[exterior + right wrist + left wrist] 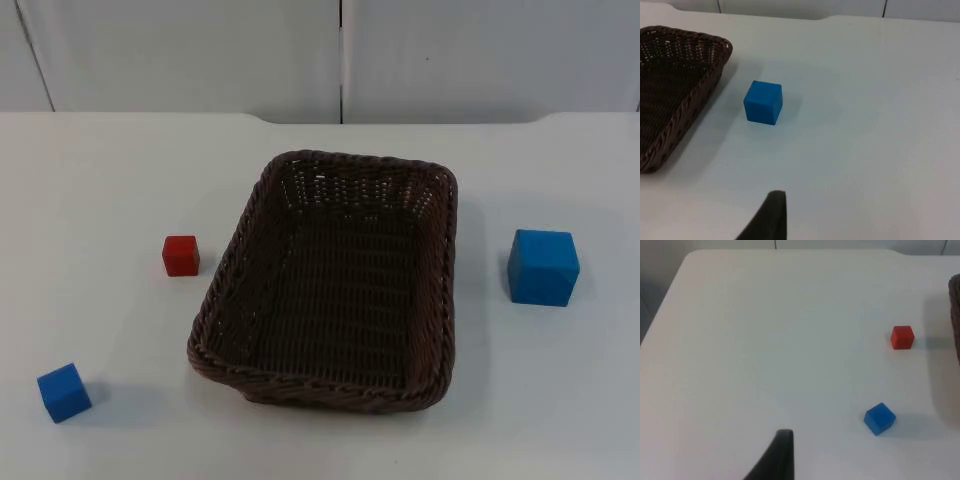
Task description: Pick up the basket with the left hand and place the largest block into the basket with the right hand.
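Note:
A dark brown wicker basket [447, 270] stands empty in the middle of the table. To its right sits the large blue cube [543, 266], apart from the basket. A small red cube [181, 255] lies left of the basket and a small blue cube [64, 391] lies near the front left. My left gripper [783, 442] hangs over the bare left side of the table, with the red cube [902, 337], the small blue cube [879, 418] and the basket's edge [955, 315] ahead. My right gripper [772, 202] hangs short of the large blue cube [763, 102], beside the basket [690, 107].
The white table top [100, 180] ends at a grey partition wall [200, 50] at the back. Its left edge [670, 290] lies near the left gripper.

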Available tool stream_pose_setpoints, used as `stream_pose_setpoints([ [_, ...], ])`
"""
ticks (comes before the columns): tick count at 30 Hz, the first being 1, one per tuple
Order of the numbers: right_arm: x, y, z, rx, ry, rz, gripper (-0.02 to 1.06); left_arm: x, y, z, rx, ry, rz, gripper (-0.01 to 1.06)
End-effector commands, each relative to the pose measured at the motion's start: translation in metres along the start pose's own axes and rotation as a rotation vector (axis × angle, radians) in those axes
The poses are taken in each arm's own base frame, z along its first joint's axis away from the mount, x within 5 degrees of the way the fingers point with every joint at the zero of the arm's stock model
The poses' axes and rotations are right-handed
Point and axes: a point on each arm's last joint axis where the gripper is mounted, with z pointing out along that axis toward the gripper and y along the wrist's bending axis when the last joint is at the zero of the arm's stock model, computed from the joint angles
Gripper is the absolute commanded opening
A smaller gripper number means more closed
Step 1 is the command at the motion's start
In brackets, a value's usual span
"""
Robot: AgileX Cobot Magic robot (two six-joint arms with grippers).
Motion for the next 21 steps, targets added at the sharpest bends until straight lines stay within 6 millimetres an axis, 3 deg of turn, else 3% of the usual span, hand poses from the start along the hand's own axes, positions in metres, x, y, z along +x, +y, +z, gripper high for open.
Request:
stream_pose_setpoints([
  [1, 0.0, 0.0, 0.0, 0.002, -0.009, -0.01, 1.05, -0.002, -0.001, -0.005, 0.003, -0.012, -0.007, 1.05],
  [11, 0.0, 0.0, 0.0, 0.002, -0.009, -0.01, 1.05, -0.019, -0.005, -0.016, 0.046, -0.025, -0.026, 1.05],
  [21, 0.0, 0.0, 0.0, 0.002, -0.009, -0.01, 1.05, -0.023, -0.011, -0.014, 0.112, 0.01, -0.059, 1.05],
])
